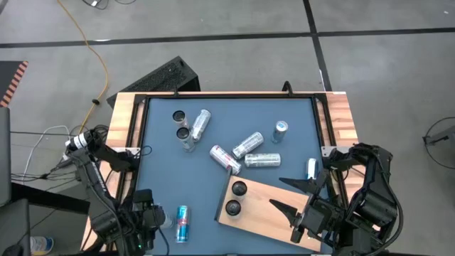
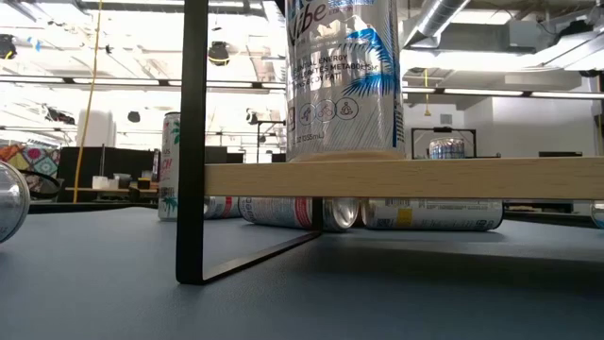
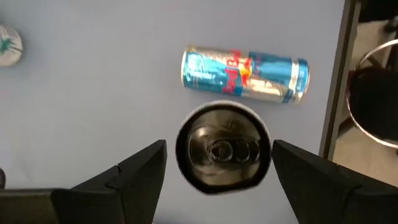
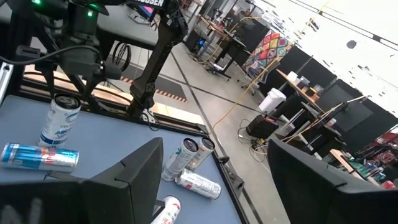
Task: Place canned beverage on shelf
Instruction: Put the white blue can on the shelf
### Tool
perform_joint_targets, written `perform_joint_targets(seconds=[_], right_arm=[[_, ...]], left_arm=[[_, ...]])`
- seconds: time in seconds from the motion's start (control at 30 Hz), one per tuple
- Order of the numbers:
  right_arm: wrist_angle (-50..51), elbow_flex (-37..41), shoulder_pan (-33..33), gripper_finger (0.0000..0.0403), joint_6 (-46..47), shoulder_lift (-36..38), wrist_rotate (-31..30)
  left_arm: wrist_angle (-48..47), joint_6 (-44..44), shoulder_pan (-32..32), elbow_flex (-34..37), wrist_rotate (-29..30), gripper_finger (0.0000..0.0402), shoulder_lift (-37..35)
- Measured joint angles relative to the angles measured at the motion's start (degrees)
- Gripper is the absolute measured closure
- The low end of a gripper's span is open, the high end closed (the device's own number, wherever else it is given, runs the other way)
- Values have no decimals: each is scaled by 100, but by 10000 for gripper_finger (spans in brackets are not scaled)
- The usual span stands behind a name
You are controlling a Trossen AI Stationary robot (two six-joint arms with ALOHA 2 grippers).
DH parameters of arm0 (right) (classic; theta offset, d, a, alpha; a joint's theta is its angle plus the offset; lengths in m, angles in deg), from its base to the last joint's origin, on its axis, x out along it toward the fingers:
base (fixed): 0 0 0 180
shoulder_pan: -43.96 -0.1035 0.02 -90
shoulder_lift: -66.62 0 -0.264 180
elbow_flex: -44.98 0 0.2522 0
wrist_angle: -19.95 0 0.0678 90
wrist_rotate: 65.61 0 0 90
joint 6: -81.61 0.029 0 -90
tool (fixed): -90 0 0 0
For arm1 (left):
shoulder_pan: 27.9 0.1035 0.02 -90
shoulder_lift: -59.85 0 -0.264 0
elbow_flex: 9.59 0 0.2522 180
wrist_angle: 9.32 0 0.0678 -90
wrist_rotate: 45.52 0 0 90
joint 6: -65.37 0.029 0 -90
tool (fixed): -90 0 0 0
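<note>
The left gripper [image 3: 214, 165] is spread wide above an upright can [image 3: 222, 148] near the table's front left, beside a fallen blue can [image 3: 245, 74]. If closed off-centre, the can could be tipped. The right gripper [image 1: 288, 196], also spread, hovers empty over the shelf [image 1: 266, 220], where two cans [image 1: 235, 198] stand.

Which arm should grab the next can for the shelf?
Left. Its open gripper is already lined up above an upright can beside the blue can. The right gripper hangs open over the shelf, holding nothing.
</note>
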Motion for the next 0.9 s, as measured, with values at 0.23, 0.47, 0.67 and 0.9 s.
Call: perform_joint_targets(seconds=[0.23, 0.47, 0.67, 0.9], right_arm=[[21, 0, 0, 122, 131, -4, 130], [380, 0, 0, 122, 602, -9, 270], [470, 0, 0, 122, 734, -9, 278], [475, 0, 0, 122, 732, -9, 331]], left_arm=[[116, -8, -22, 0, 244, 124, -2], [117, -10, -24, 0, 381, 124, -4], [58, -297, -303, 0, 1124, 124, -45], [-576, -2086, -1121, -9, 1330, 124, -122]])
